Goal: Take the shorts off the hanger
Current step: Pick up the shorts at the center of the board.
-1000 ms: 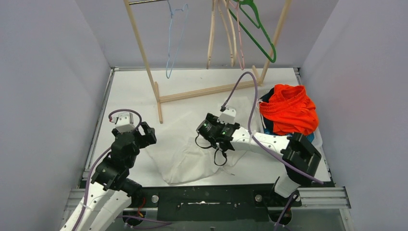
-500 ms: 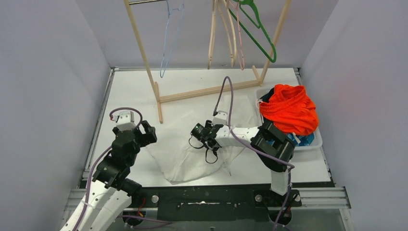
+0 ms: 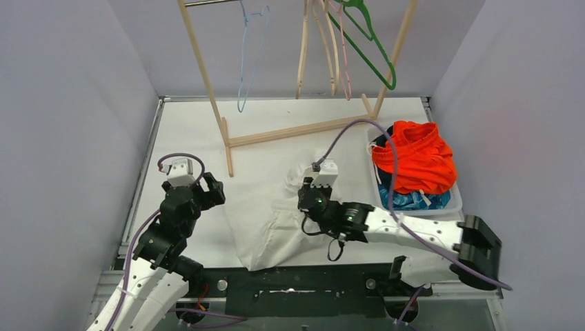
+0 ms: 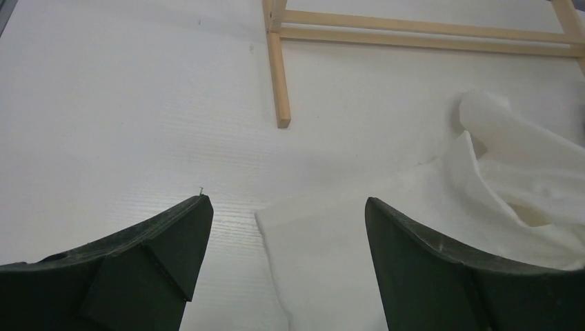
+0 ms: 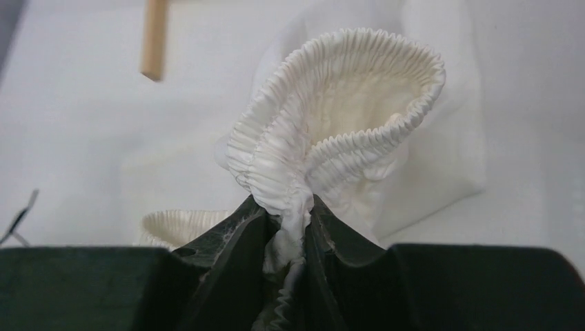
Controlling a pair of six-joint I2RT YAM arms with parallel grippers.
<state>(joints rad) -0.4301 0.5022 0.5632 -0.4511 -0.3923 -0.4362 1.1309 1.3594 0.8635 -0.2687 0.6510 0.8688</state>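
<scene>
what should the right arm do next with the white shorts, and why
Probably lift the white shorts and carry them right to the bin holding the orange shorts. The right gripper is shut on their elastic waistband, while most of the fabric lies on the table.

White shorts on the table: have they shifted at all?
Yes. Pinched by the right fingers, the white shorts bunched rightward, away from the rack's wooden foot.

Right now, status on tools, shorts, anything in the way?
Left tool open, empty, over the table. Right tool shut on white shorts waistband. Rack foot nearby, apart from the fabric.
</scene>
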